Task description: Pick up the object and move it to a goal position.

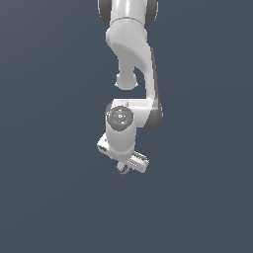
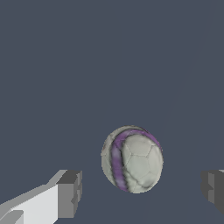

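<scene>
The object [image 2: 132, 159] is a small grey-beige ball with a purple stripe, lying on the dark grey floor. In the wrist view it sits between my two dark fingertips [image 2: 70, 194], with a visible gap on each side, and is nearer to one of them. My gripper [image 2: 142, 192] is open and touches nothing. In the exterior view the white gripper [image 1: 123, 165] hangs low over the floor, and most of the object [image 1: 121, 169] peeks out beneath it; only its top edge is hidden by the hand.
A uniform dark grey floor [image 1: 49, 197] fills both views. The white arm [image 1: 131, 59] reaches down from the top of the exterior view. No other objects or markers show.
</scene>
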